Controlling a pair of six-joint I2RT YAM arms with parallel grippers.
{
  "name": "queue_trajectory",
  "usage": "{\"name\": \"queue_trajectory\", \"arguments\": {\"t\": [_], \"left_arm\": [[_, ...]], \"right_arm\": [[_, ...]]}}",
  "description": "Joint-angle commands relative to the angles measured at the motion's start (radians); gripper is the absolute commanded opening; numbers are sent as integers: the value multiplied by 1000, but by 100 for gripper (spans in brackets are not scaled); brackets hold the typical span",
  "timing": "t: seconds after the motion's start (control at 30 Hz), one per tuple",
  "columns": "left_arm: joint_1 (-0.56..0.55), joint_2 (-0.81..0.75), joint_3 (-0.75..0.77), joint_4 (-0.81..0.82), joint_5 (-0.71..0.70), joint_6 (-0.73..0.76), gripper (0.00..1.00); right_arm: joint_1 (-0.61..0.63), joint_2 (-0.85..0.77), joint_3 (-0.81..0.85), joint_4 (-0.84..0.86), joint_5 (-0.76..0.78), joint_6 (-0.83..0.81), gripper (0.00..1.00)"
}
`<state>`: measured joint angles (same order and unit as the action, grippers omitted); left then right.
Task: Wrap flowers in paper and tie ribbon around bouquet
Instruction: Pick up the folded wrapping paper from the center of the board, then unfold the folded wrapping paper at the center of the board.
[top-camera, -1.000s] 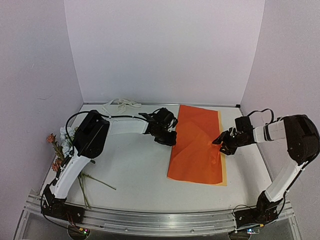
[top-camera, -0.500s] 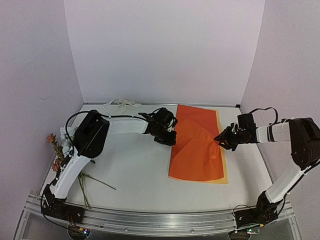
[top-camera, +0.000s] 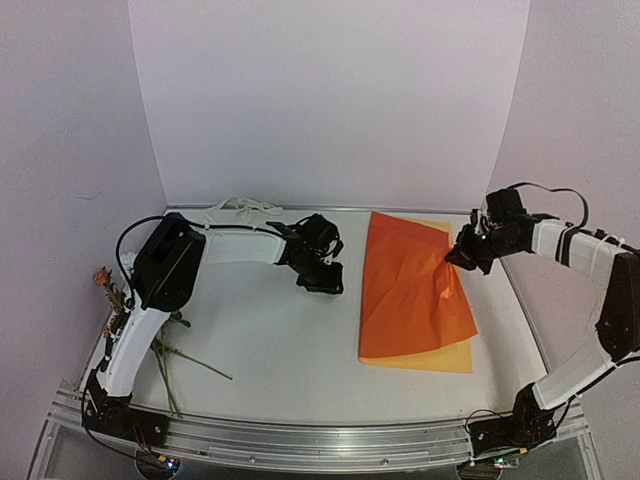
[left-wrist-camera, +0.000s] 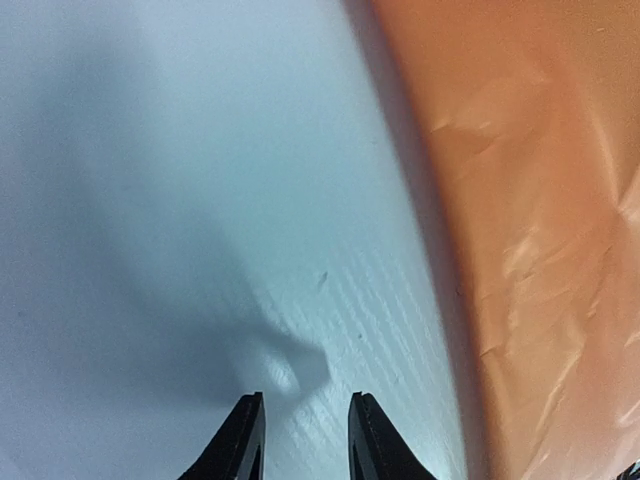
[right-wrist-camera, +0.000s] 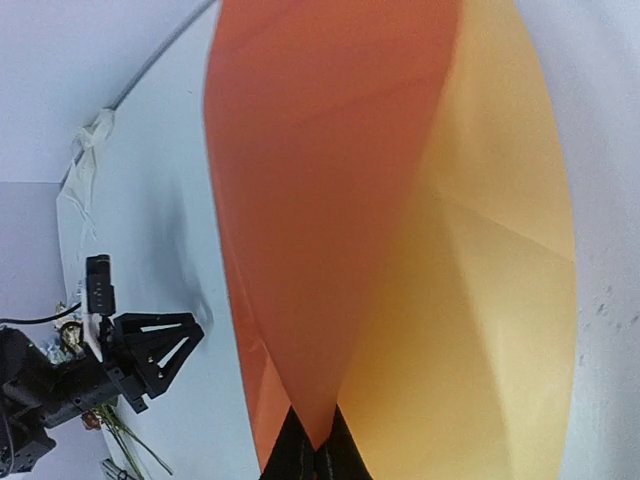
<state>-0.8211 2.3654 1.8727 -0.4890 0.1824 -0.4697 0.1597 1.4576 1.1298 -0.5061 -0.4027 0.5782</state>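
Where the paper lies on the right half of the worktop, orange up over yellow, the right tool pinches its raised right edge tight; the left tool hovers near its left edge, slightly parted, empty.

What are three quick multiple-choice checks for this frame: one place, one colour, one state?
1. Where do the flowers lie?
A) far right corner
B) by the table's left edge
C) centre

2. What colour is the paper's non-orange face?
A) yellow
B) green
C) white

3. The right gripper is:
A) open and empty
B) shut on the paper's edge
C) shut on the flowers

Key:
1 B, blooms and stems sit at the far left.
2 A, yellow shows beside the orange in the right wrist view.
3 B, it pinches the raised right edge.
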Motion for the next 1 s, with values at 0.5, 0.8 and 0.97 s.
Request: {"name": "queue_trajectory", "arguments": {"t": [0.5,0.8,0.97], "left_arm": [[261,-515,-496,231,151,-264,44],[359,-577,-595,229,210,-225,46],[375,-577,-613,230,235,-211,49]], "right_arm": [[599,523,1058,-915,441,-140,0],[678,698,1192,-720,242,57,5],[704,723,1139,-557,182,116,15]]}}
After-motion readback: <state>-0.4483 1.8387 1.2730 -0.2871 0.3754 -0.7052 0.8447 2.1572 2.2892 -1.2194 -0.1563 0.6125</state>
